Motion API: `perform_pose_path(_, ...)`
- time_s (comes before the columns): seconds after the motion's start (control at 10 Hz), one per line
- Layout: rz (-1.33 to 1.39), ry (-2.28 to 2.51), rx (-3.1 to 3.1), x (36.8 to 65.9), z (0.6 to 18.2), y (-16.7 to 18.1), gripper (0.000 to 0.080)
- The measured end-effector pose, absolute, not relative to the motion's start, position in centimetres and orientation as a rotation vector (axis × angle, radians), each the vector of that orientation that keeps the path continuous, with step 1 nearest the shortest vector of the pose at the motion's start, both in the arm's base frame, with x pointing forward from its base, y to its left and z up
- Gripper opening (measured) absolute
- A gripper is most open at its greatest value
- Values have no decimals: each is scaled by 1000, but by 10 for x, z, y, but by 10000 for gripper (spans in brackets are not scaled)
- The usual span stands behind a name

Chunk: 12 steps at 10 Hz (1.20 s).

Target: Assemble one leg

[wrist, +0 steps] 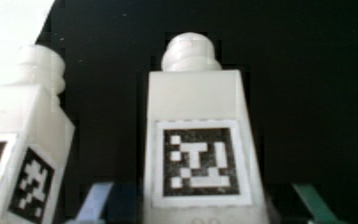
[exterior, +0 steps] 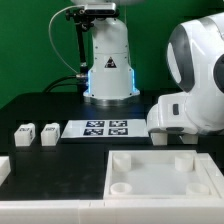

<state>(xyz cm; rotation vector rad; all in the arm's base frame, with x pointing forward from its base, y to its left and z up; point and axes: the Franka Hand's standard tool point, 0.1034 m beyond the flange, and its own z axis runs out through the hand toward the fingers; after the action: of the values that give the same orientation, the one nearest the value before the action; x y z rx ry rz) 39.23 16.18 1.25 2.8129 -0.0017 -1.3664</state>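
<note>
Plainly, the coming move turns on how the leg (wrist: 195, 130) sits against the end effector (wrist: 202, 205). In the wrist view the leg lies straight ahead, between the light blue finger and the green one, with a dark strip of bench (wrist: 309, 70) showing on either side of it. The end effector is closed and pinching the leg. The leg's long axis runs away from the fingers, with its tagged face toward the camera and its rounded tip at the far end. A second leg (wrist: 23, 130) lies just beside it, nearly parallel, outside the fingers. In the exterior view the arm (exterior: 190, 80) hides this spot at that view's right; two other legs (exterior: 48, 131) sit well apart at its left. Lifting should, I judge, raise the leg, already caught across its width, provided the neighbour is not caught too.
</note>
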Motion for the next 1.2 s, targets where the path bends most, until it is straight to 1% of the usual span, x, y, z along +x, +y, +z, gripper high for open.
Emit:
perform_pose_path(0.1, -1338, 92, 2836, 415, 41, 150, 291)
perform_pose_path(0.2, -1311, 104, 2856, 427, 69, 141, 291)
perform_pose_path(0.3, -1287, 94, 2862, 430, 84, 137, 291)
perform_pose_path(0.4, -1228, 93, 2881, 427, 92, 141, 291)
perform_pose_path(0.5, -1230, 99, 2880, 424, 89, 141, 291)
perform_pose_path(0.6, -1144, 95, 2925, 432, 84, 143, 291)
perform_pose_path(0.7, -943, 90, 3009, 443, 84, 144, 291)
perform_pose_path(0.8, -798, 168, 3071, 452, 85, 134, 291)
perform_pose_path(0.9, -687, 176, 3096, 472, 91, 124, 292)
perform_pose_path(1.0, -454, 246, 3098, 498, 110, 120, 292)
perform_pose_path(1.1, -384, 282, 3096, 505, 131, 118, 292)
perform_pose_path(1.2, -188, 282, 3132, 521, 134, 122, 292)
